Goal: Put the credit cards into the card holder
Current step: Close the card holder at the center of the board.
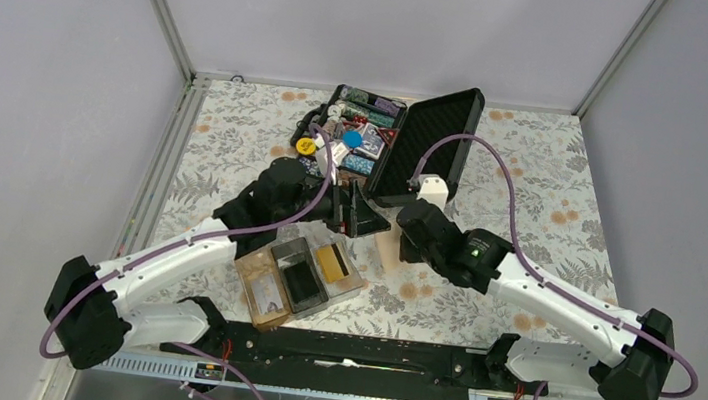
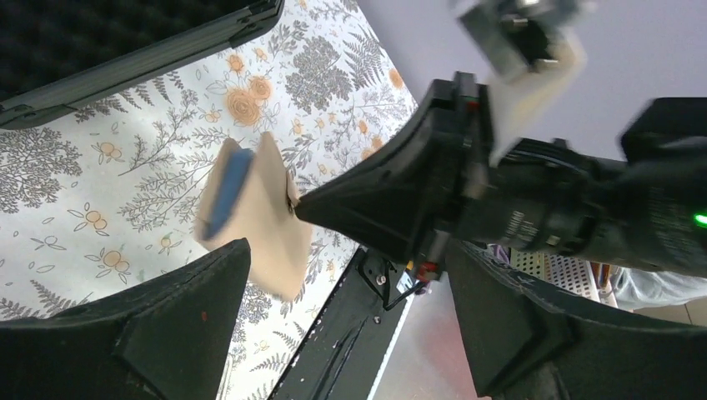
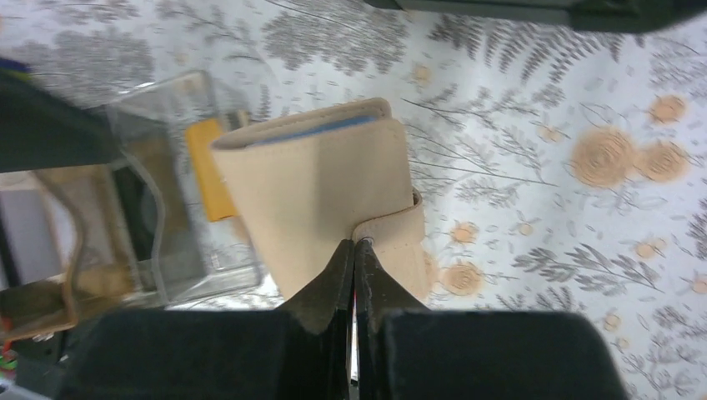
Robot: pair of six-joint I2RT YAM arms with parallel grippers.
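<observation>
Both arms reaching inward, right claw [image 3: 356, 250] pinched shut on strap of tan fabric wallet [image 3: 321, 187], left claw [image 2: 348, 250] spread wide, empty.

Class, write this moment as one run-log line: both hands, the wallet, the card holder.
left hand: open, empty | right hand: shut on beige wallet flap | card holder: gold card in end compartment

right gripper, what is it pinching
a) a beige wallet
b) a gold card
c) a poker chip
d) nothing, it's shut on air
a: in the right wrist view the right gripper has its jaws closed on the edge of the folded beige wallet, which it holds up off the table.
</observation>
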